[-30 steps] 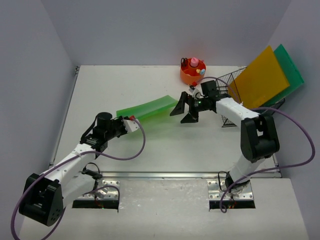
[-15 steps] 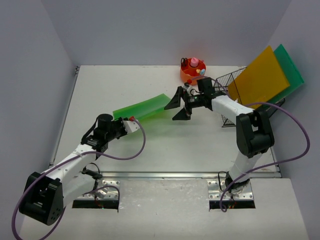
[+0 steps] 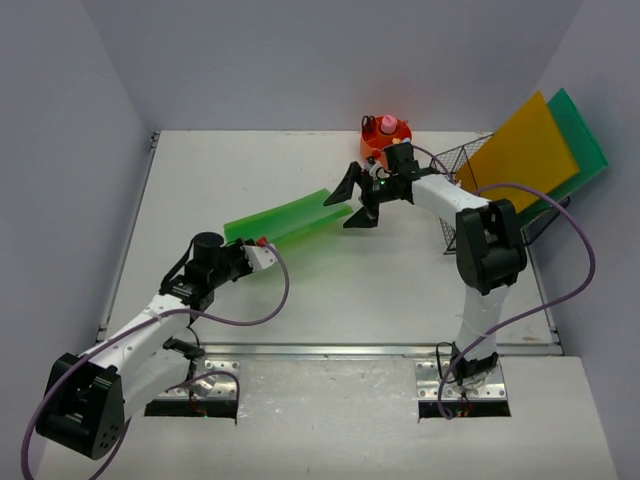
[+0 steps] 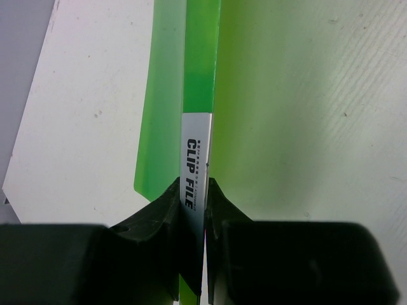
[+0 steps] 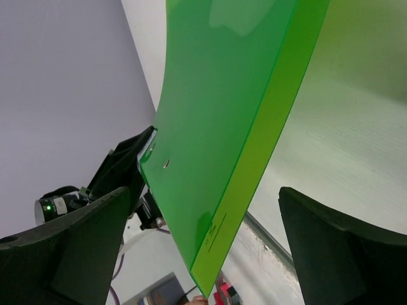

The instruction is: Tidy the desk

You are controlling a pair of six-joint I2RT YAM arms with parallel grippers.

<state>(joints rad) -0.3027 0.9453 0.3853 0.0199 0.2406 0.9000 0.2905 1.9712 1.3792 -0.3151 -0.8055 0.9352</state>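
— Green plastic, glossy and translucent: what is it?

— A thin, flat file [image 3: 290, 220] with a lighter green spine. A white label [image 4: 194, 171] on the spine reads "CLIP FILE". It stretches across the middle of the desk [image 3: 200, 180], slanting toward the far right corner.

— Who has it?

— The left gripper [image 4: 196, 194] has its black jaws clamped on the spine at the label end. The right gripper [image 3: 352, 203] is at the other end with its jaws wide apart and the file's edge between them. I cannot tell if they touch it.

— And the desk?

— It is matte white, flat and rectangular, with a metal rail [image 3: 330, 350] along the near edge. Smooth pale lavender walls [image 3: 80, 120] close it in.

— Anything else?

— A black wire basket [image 3: 455, 165] sits at the right edge, near the far right corner. An orange folder [image 3: 525, 150] and a dark green folder [image 3: 585, 140] lean out of it. A rounded orange object [image 3: 385, 132] with a pink top stands at the far edge.
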